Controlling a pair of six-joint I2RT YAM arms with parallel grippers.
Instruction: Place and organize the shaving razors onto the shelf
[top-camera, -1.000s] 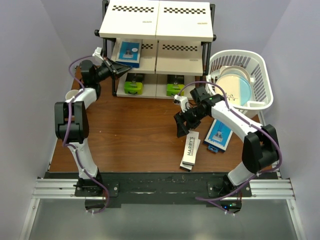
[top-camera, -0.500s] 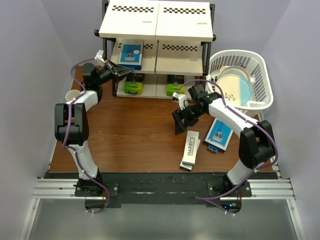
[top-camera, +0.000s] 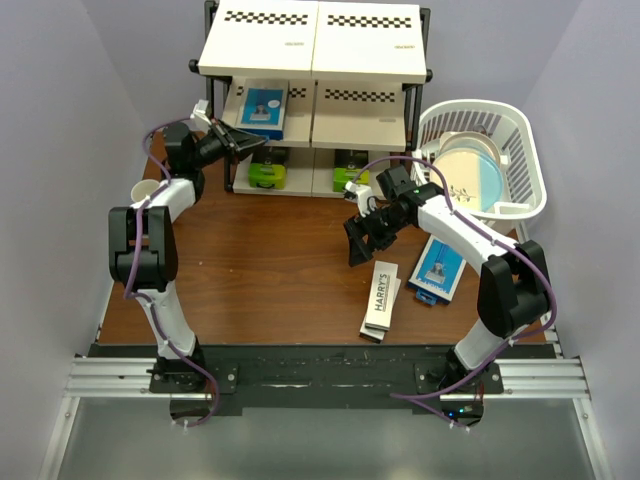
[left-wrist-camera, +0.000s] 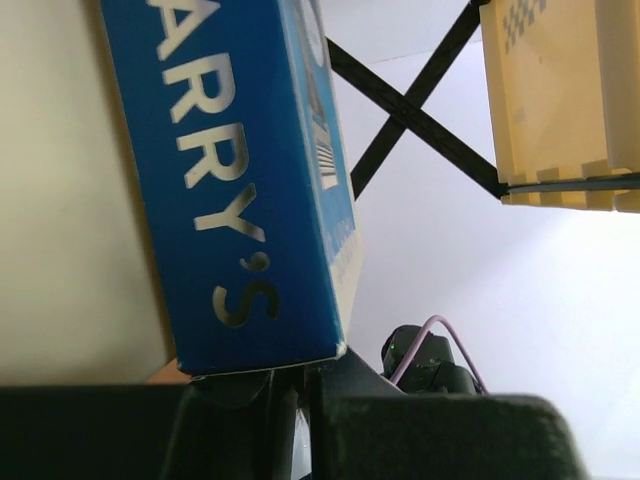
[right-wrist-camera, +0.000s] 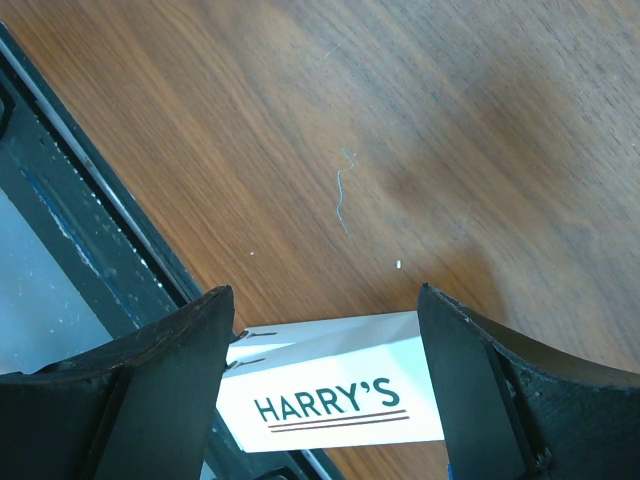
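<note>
The shelf (top-camera: 312, 42) stands at the back. One blue-and-white razor box (top-camera: 262, 107) lies on its middle tier at the left, and two black, lime-ended boxes (top-camera: 268, 166) (top-camera: 350, 170) lie on the bottom tier. My left gripper (top-camera: 243, 143) is shut, its tip at the near end of that blue box (left-wrist-camera: 240, 180); its jaws (left-wrist-camera: 290, 378) stand almost together right under the box's edge. My right gripper (top-camera: 358, 246) is open and empty above the two stacked white HARRY'S boxes (top-camera: 380, 298), whose end shows between its fingers (right-wrist-camera: 330, 385). The second blue-and-white box (top-camera: 437, 268) lies on the table.
A white plastic basket (top-camera: 527, 160) holding a white-and-blue plate (top-camera: 470, 172) stands right of the shelf. A small cup (top-camera: 144, 190) sits at the table's left edge. The shelf's black cross brace (left-wrist-camera: 420, 110) and a cream board (left-wrist-camera: 560, 90) show in the left wrist view.
My left gripper has barely moved, still at the shelf's middle tier under the blue box. My right gripper has shifted slightly left and away from me, above the white boxes.
</note>
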